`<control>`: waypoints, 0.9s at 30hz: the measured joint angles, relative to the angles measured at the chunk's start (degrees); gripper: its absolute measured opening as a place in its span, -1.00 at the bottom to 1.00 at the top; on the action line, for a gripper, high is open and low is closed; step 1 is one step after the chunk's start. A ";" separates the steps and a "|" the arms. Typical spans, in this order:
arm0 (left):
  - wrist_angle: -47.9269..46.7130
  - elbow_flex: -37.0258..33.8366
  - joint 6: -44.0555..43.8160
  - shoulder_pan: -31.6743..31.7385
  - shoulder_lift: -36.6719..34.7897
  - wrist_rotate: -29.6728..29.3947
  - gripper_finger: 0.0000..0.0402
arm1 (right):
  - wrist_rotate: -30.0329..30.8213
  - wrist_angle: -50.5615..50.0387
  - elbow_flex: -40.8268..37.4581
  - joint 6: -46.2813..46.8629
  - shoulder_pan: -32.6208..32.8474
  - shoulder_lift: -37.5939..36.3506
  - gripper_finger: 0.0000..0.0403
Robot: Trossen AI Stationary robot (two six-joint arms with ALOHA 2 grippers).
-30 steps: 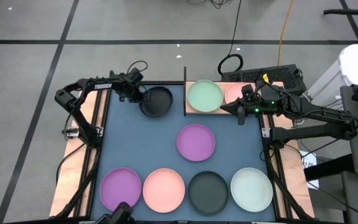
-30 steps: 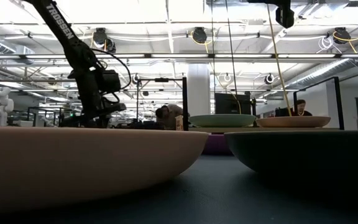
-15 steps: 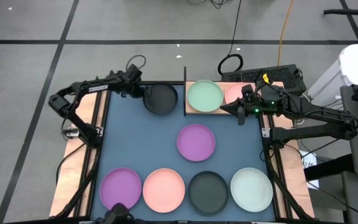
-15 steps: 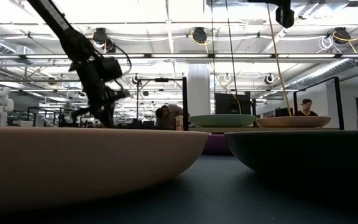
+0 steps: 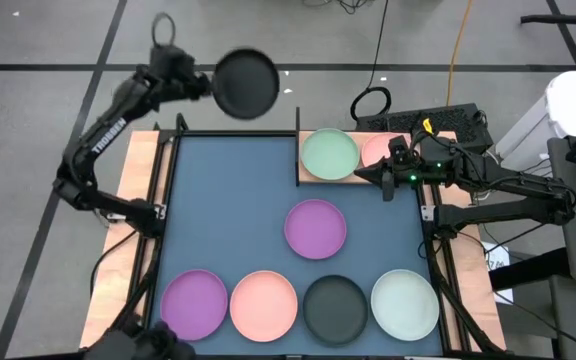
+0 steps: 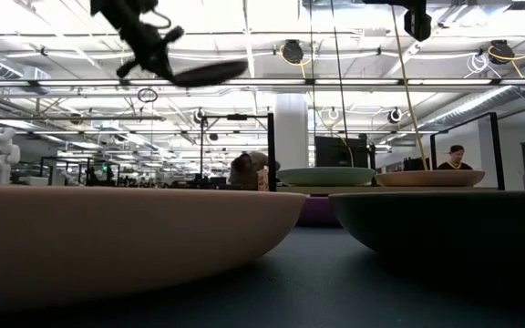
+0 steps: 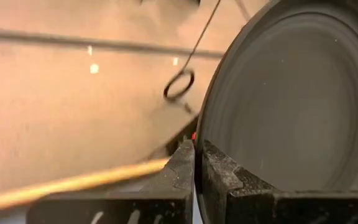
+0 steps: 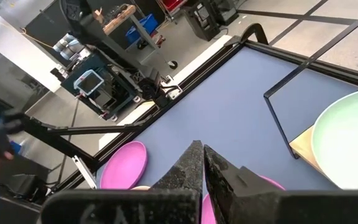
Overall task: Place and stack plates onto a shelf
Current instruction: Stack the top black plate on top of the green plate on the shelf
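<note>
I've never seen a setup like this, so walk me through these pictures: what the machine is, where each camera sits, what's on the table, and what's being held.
Two dark robot arms work at a table. One camera looks straight down, one sits at tabletop height, and one rides on each wrist. The left gripper holds a black plate by its rim, high above the table's far edge. The right gripper, empty and shut, waits beside the shelf, a small wooden board carrying a mint plate and a pink plate. On the blue mat lie a purple plate and a near row: purple, pink, black, mint.
</note>
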 joint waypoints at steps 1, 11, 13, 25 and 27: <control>-0.57 2.87 0.25 0.22 0.96 -0.06 -0.95 | 0.00 0.01 0.00 -0.22 0.00 0.00 -1.00; -3.55 18.83 1.33 1.33 9.56 2.20 -0.95 | -0.18 3.52 0.00 0.63 0.00 -0.02 -1.00; -3.30 20.71 1.15 0.72 10.78 2.76 -0.95 | -0.33 4.15 0.00 0.69 0.00 -0.02 -1.00; -3.27 28.60 0.81 -3.57 14.40 4.16 -0.95 | -0.46 5.14 0.00 0.63 0.07 -0.02 -1.00; -2.21 28.72 -0.22 -3.99 14.38 4.24 -0.95 | -0.48 5.14 0.00 0.63 0.07 -0.02 -1.00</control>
